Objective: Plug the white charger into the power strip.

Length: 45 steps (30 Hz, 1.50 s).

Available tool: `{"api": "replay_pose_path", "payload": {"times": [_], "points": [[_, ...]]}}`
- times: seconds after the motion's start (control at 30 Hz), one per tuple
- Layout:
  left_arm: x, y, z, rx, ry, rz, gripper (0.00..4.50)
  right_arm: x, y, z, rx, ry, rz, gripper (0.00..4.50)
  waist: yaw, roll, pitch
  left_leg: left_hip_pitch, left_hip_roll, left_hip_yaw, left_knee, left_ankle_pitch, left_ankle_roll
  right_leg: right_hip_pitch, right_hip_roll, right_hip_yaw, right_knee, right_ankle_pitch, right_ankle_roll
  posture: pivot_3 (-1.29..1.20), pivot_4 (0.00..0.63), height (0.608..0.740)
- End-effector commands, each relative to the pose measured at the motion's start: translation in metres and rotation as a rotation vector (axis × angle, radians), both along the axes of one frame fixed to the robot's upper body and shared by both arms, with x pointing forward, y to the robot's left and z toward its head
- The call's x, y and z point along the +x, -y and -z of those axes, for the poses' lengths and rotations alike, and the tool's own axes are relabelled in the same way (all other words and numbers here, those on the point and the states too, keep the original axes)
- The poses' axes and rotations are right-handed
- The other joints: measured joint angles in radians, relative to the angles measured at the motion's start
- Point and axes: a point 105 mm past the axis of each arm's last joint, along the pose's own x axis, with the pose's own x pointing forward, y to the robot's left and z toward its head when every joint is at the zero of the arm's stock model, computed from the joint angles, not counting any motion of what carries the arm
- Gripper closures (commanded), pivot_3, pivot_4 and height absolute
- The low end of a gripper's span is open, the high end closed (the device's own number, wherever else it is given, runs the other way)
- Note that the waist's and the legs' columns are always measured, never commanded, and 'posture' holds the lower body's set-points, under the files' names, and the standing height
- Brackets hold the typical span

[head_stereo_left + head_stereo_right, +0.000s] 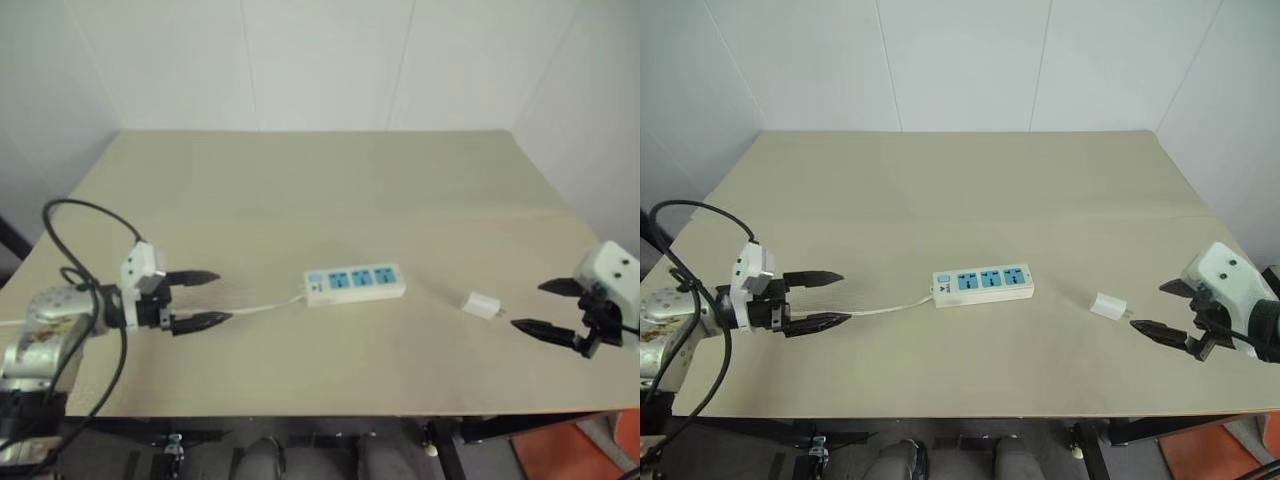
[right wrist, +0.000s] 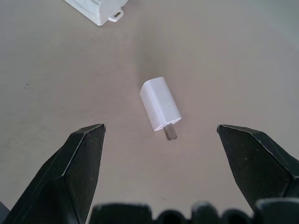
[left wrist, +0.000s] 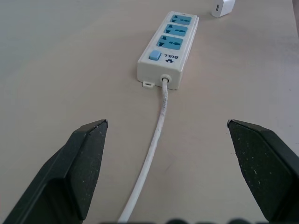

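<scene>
The beige table (image 1: pixel 330 190) carries the power strip (image 1: pixel 355 283) near its middle, with a thin white cord (image 1: pixel 255 309) trailing toward the left gripper (image 1: pixel 205 298). The white charger (image 1: pixel 481 304) lies on its side just right of the strip, apart from it, prongs pointing toward the right gripper (image 1: pixel 548 306). Nothing lies between them. The strip's end reads "BULL" beside a blue switch (image 3: pixel 154 56). Both grippers hover low over the table, angled inward, fingers spread wide and empty.

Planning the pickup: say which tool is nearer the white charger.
Right. The right tool sits just beside the white charger; the left tool is far across, beyond the power strip.
</scene>
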Motion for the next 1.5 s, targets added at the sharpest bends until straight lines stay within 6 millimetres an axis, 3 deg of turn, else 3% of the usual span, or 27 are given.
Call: {"api": "replay_pose_path", "payload": {"times": [0.03,0.3,0.57,0.9,1.5], "points": [[0.002,0.002,-0.005,0.010,0.038,0.014,0.04,-0.002,0.001,-0.013,-0.006,0.053,0.012,0.00,0.000,0.000,0.000,0.000,0.000,0.000,0.000,0.000,0.000,0.000,0.000,0.000,0.000,0.000,0.000,0.00,0.150,0.740],[-0.007,0.013,-0.017,-0.070,0.029,0.109,0.04,-0.004,-0.002,-0.008,0.011,0.056,0.016,0.00,0.001,0.000,0.000,0.000,0.000,0.000,0.000,0.000,0.000,0.000,0.000,0.000,0.000,0.000,0.000,0.00,0.150,0.740],[0.007,0.014,-0.019,-0.035,0.043,0.122,0.04,-0.003,-0.008,-0.008,0.020,0.082,0.022,0.00,0.001,0.000,0.000,0.000,0.000,0.000,0.000,0.000,0.000,0.000,0.000,0.000,0.000,0.000,0.000,0.00,0.150,0.740],[0.016,0.020,-0.004,0.005,0.017,0.128,0.04,-0.009,-0.007,-0.017,0.010,0.086,0.025,0.00,0.002,0.000,0.000,0.000,-0.001,-0.001,0.000,0.000,0.000,0.000,0.000,0.000,0.000,0.000,0.000,0.00,0.150,0.740],[0.025,0.019,0.001,0.007,0.000,0.132,0.04,-0.010,-0.010,-0.026,0.017,0.106,0.020,0.00,0.002,-0.001,0.000,0.000,-0.001,-0.001,0.000,0.000,0.000,0.000,0.000,0.000,0.000,0.000,0.000,0.00,0.150,0.740]]}}
